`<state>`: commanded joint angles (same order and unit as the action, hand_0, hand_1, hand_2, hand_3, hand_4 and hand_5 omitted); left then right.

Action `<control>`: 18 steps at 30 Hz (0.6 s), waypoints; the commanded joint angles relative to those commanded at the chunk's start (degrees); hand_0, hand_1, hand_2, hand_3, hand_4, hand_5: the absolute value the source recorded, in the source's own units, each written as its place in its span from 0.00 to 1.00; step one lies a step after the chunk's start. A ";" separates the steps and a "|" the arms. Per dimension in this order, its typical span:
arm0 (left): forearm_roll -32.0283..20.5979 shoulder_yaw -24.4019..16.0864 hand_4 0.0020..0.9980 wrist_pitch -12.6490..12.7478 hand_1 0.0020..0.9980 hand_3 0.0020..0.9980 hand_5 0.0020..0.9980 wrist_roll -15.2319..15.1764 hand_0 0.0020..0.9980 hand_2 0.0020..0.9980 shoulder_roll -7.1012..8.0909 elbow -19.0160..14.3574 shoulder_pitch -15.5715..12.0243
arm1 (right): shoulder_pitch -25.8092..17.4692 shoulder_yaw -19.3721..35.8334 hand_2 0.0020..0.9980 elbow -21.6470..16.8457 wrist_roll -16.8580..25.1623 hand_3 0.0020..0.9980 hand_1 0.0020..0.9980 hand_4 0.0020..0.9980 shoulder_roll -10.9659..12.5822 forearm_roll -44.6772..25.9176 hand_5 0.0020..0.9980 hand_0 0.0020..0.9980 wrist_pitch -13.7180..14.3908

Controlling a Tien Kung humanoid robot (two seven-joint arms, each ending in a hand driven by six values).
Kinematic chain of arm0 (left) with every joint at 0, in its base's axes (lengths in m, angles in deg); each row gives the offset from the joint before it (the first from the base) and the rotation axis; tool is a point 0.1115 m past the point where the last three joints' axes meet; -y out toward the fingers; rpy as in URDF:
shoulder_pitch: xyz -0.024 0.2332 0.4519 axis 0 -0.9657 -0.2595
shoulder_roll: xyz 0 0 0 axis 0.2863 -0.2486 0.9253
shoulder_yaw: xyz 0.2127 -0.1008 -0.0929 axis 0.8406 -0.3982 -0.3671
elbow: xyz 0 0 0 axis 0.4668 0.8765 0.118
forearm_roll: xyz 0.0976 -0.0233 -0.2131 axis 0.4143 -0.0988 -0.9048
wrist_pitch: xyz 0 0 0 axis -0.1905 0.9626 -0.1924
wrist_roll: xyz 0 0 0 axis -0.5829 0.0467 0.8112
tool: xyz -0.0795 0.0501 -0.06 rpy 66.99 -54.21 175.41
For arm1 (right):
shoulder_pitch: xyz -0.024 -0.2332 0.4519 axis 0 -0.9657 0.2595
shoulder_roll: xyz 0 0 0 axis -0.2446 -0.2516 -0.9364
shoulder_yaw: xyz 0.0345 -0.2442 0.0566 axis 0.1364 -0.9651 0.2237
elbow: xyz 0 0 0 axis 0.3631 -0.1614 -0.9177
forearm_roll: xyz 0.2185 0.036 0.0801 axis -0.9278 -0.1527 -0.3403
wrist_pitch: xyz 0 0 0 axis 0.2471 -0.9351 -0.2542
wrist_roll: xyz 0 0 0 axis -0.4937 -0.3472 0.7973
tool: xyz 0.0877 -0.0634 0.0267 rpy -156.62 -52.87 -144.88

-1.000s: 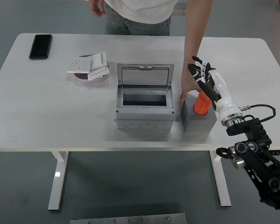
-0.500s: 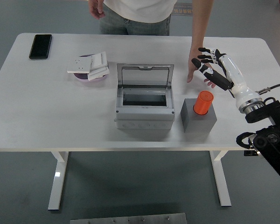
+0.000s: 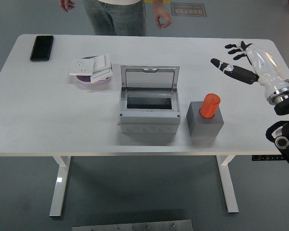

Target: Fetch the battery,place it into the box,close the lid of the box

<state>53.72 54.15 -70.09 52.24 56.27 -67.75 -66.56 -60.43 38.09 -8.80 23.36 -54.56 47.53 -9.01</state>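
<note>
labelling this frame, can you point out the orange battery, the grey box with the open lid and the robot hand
orange battery [image 3: 210, 106], head view, on its side wall
grey box [image 3: 147, 122], head view, on its front top face below the opening
right robot hand [image 3: 241, 60], head view, on the middle of the hand

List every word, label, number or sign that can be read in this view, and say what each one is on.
Floor sign beyond the table's far edge: orange with dark marks, too small and blurred to read.
Phone: dark screen, no text showing.
Grey box, orange battery, white socket plates: no print that can be made out.
Nothing here is legible.
</note>
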 joint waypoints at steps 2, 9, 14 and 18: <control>-0.37 0.17 0.60 0.01 0.74 0.56 0.10 -0.16 0.60 0.58 0.05 0.02 0.03 | 0.27 1.09 0.71 0.17 -0.42 0.74 0.64 1.00 -0.52 2.51 0.79 0.75 -0.20; -0.89 0.36 0.60 0.02 0.74 0.57 0.10 -0.39 0.60 0.58 0.10 0.06 0.15 | 1.47 3.82 0.71 2.93 1.28 0.74 0.64 1.00 -1.80 7.74 0.77 0.74 2.46; -1.51 0.56 0.60 0.16 0.74 0.56 0.10 -0.55 0.59 0.58 0.12 0.01 -0.18 | 2.51 4.87 0.71 6.47 6.03 0.73 0.65 0.98 -2.67 8.82 0.69 0.76 8.51; -2.21 0.76 0.60 0.33 0.74 0.56 0.10 -0.78 0.59 0.58 0.17 -0.01 -0.40 | 3.05 5.26 0.71 8.69 9.85 0.73 0.65 0.98 -3.55 7.91 0.69 0.76 14.03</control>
<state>51.51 54.91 -69.76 51.46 56.44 -67.76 -66.95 -57.38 43.35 -0.12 33.22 -58.11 55.44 5.01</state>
